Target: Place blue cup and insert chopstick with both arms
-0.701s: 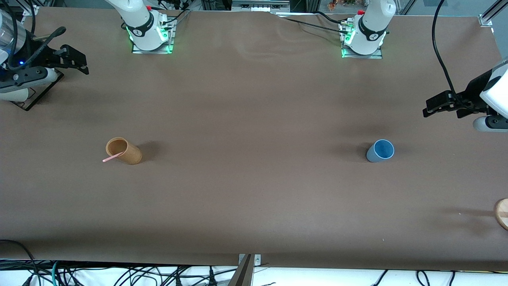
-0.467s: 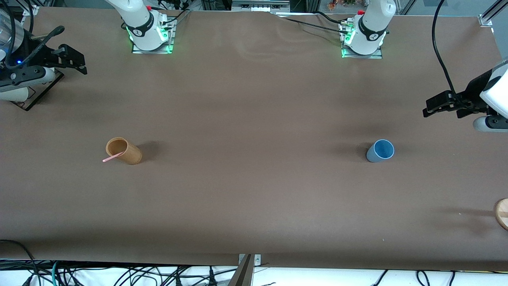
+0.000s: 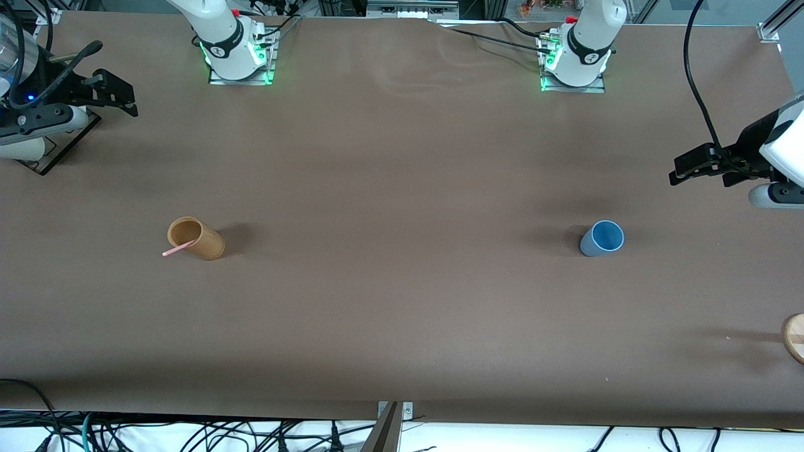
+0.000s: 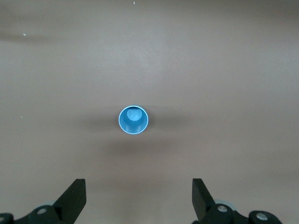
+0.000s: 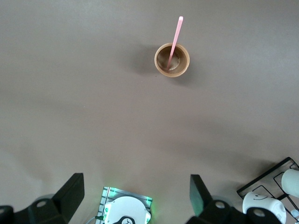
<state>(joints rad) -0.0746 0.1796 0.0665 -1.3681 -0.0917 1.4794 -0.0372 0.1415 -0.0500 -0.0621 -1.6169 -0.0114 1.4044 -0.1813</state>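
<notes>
Two cups are standing on the brown table (image 3: 402, 301), and one stick is sitting in one of them. The blue cup (image 3: 602, 238) is standing upright and alone toward the left arm's end of the table, its bright blue inside showing and nothing in it. Well apart from the blue cup, toward the right arm's end of the table and about as near to the front camera, the tan cup (image 3: 195, 238) is also standing upright. The single chopstick (image 3: 178, 249), pale pink, is leaning inside the tan cup with its upper end sticking out over the rim on the side away from the blue cup. One round wooden disc (image 3: 794, 337) is peeking in at the table's edge, nearer to the front camera than the blue cup and out past it at the left arm's end.

Two arms are waiting, one at each end of the table. The left end effector (image 3: 689, 166) is hanging in the air over the table near the blue cup, its two fingers (image 4: 74, 198) spread wide and holding nothing; the left wrist view is looking straight down into the blue cup (image 4: 133, 120). The right end effector (image 3: 116, 94) is hanging over the table's edge at the right arm's end, well apart from the blue cup, its two fingers (image 5: 72, 189) likewise spread wide and empty, with the tan cup (image 5: 172, 59) and chopstick (image 5: 175, 39) showing in its wrist view.
</notes>
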